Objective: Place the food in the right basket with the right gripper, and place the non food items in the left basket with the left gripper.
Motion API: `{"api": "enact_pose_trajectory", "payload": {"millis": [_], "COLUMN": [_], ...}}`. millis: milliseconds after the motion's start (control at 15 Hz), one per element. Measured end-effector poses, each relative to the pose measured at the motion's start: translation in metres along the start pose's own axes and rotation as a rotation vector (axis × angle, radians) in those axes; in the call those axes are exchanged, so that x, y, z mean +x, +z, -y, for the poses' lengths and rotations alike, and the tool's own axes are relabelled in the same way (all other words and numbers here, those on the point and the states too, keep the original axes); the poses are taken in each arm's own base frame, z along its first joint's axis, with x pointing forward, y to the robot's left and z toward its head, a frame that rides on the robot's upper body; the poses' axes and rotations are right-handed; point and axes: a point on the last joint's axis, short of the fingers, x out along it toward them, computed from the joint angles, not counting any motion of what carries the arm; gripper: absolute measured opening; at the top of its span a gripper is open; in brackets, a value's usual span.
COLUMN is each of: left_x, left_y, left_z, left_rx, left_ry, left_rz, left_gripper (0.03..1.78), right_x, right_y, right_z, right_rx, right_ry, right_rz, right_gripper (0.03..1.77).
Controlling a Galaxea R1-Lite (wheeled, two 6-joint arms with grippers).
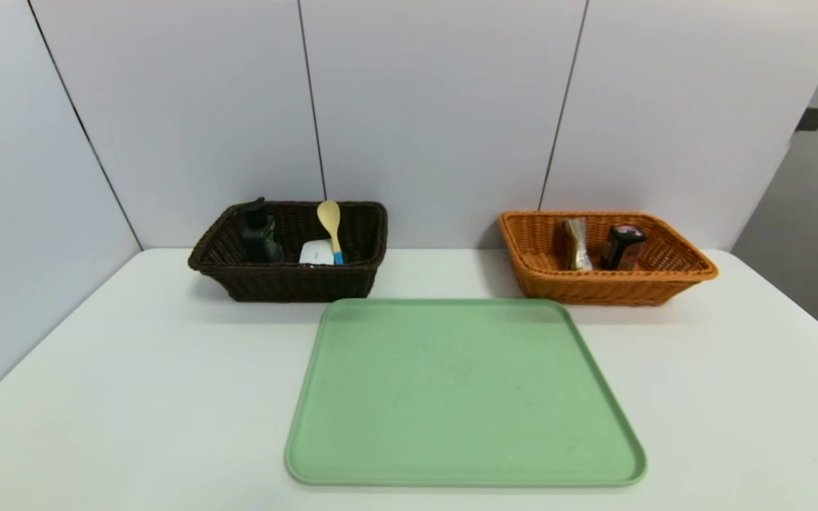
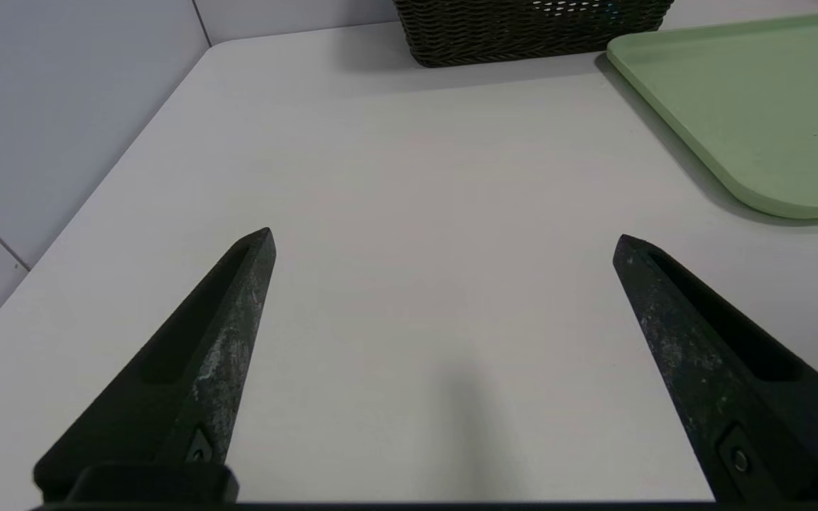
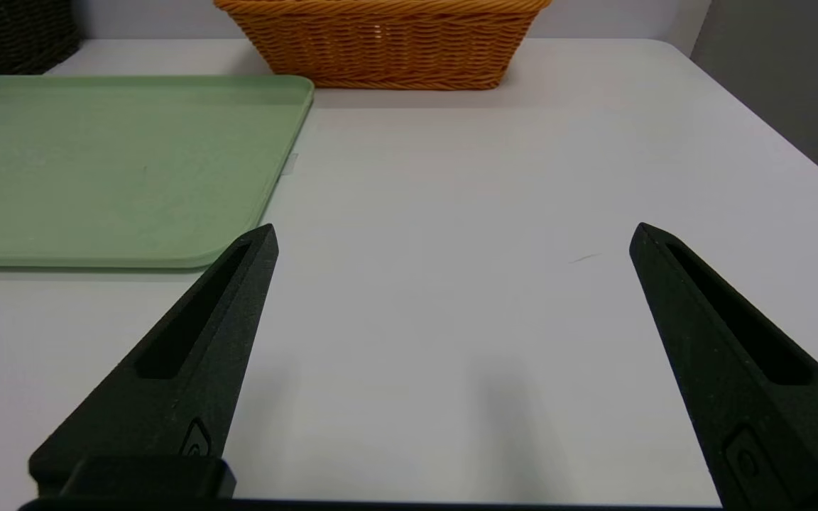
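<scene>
The dark brown left basket (image 1: pixel 288 282) at the back left holds a black bottle (image 1: pixel 258 233), a white case (image 1: pixel 317 253) and a yellow spoon with a blue handle (image 1: pixel 330 216). In the orange-tan right basket (image 1: pixel 604 289) at the back right lie the clear-wrapped snack packet (image 1: pixel 577 243) and the small dark box with a pink top (image 1: pixel 622 246). Neither arm shows in the head view. My left gripper (image 2: pixel 443 238) hangs open over bare table, nothing between its fingers. My right gripper (image 3: pixel 454 231) is open too, over bare table beside the tray.
A pale green tray (image 1: pixel 462 390) with nothing on it lies in the middle of the white table (image 1: pixel 118 397). Grey wall panels close the back and left sides. The table's right edge drops off near the orange basket.
</scene>
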Motion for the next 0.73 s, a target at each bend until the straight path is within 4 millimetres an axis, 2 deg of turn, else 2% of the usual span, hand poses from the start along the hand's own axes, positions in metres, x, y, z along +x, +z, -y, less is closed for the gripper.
{"api": "enact_pose_trajectory", "payload": {"millis": [733], "left_x": [0.0], "left_y": [-0.0001], "left_z": [0.0], "left_rx": [0.0], "left_ry": [0.0], "left_rz": [0.0], "left_gripper": [1.69], "right_x": [0.0], "right_y": [-0.0001], "right_z": [0.0], "right_rx": [-0.003], "right_ry": [0.0], "right_rz": [-0.001], "right_gripper": [1.71]}}
